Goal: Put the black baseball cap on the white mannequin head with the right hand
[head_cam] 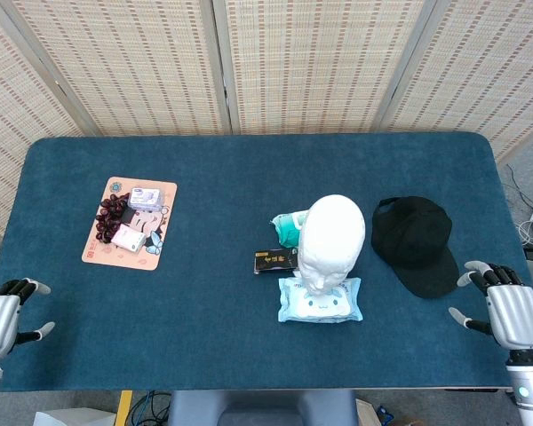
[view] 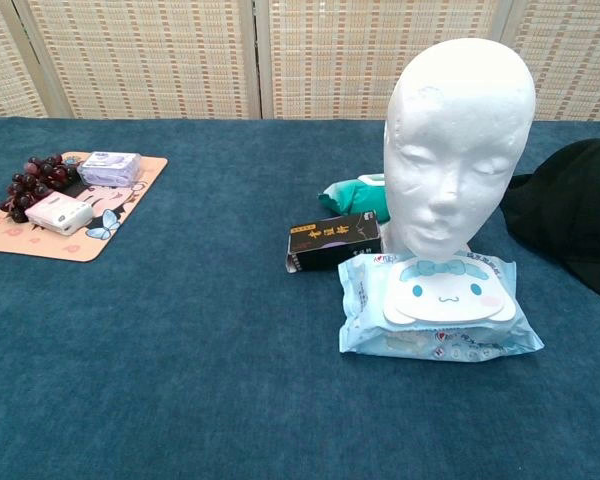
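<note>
right hand (head_cam: 506, 306) empty, fingers spread, just beside black baseball cap (head_cam: 416, 241)

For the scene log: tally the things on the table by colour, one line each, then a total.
Black: 2, baseball cap, small box
White: 1, mannequin head
Light blue: 1, wipes pack
Green: 1, packet
Pink: 1, mat
Purple: 1, grapes
Pale packets on mat: 2
Total: 9

Left robot hand (head_cam: 2, 321) and right robot hand (head_cam: 508, 309) rest empty, fingers spread.

Gold characters on black box (view: 334, 240), unreadable; no other legible text.
</note>
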Motion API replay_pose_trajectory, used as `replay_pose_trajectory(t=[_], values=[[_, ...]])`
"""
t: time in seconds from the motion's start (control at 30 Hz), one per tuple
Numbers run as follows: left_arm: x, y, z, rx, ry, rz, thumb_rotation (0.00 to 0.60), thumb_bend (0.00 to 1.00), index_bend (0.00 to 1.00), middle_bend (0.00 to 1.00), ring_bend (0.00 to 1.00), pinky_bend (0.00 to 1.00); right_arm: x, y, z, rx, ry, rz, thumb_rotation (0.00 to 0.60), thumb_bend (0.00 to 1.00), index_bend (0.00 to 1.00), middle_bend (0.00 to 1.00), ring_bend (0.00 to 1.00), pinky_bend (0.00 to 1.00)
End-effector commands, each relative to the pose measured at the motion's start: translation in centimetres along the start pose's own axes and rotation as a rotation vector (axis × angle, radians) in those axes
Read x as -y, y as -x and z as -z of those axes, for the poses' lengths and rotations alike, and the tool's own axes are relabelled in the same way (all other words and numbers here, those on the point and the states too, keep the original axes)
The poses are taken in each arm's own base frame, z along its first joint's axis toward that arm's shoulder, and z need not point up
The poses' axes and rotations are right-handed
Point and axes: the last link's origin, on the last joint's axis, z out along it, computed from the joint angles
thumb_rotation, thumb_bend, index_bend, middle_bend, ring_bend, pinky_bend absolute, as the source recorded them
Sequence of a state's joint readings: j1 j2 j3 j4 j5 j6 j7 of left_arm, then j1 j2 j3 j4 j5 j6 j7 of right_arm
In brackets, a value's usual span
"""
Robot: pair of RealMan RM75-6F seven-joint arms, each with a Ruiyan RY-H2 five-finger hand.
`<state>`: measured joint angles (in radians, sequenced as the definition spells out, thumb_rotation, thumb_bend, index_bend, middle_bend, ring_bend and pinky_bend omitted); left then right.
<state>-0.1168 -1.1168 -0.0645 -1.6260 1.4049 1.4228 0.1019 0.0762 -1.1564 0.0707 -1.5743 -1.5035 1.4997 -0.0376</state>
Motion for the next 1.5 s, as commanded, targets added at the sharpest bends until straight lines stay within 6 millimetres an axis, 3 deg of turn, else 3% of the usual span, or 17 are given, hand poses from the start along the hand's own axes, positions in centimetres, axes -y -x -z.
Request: replay_pose_trajectory(t=[0.03,0.3,0.4,0.5,0.8,1.07,1.5], values=[[0.1,0.0,0.0,0.001,-0.002,0.004,0.6,0.08,0.41,0.36,0.27,0.4,0.1,0.0,0.0,0.002,-0.001,0.002,0.6,0.0,0.47,0.3,0.26,0.24],[0.3,0.0,0.1,0.003,-0.017,0.004,0.6,0.08,0.41,0.36,0.27,0.4,0.3,0.0,-0.1,0.011,-0.009,-0.006,0.6,0.0,0.47,0.3,0.26,0.25],[0.3,-0.1,0.1,-0.003,-0.019,0.003,0.6,0.08,0.41,0.36,0.27,0.4,0.4,-0.2,0.0,0.005,-0.019,0.009,0.6,0.0,0.47,0.33,0.26,0.33],[0.4,-0.2,0.3,-0.005,-0.022,0.0,0.6,0.08,0.41,0.36,0.27,0.4,0.3,-0.5,-0.2,-0.023,-0.039,0.066,0.6,0.0,0.49,0.4,0.28,0.42],[0.2,-0.2,0.5,-0.006,-0.029,-0.006,0.6,0.08,0.41,0.36,0.27,0.4,-2.0,-1.8,-2.8,-0.15,-0.064,0.168,0.6,0.0,0.77,0.75,0.52,0.63],[0.3,0.1,0.5,0.003,-0.041,-0.02,0.6,0.08,0.41,0.36,0.27,0.4,-5.0,0.2,-4.3,-0.143,-0.031,0.249,0.6,0.0,0.91,0.88,0.62,0.71],[0.3,0.2,0.6,0.013,-0.049,-0.026,0.6,0.08,0.41,0.36,0.27,0.4,-6.9,4.1,-4.8,-0.035,-0.039,0.382,0.6,0.0,0.92,0.88,0.62,0.72]])
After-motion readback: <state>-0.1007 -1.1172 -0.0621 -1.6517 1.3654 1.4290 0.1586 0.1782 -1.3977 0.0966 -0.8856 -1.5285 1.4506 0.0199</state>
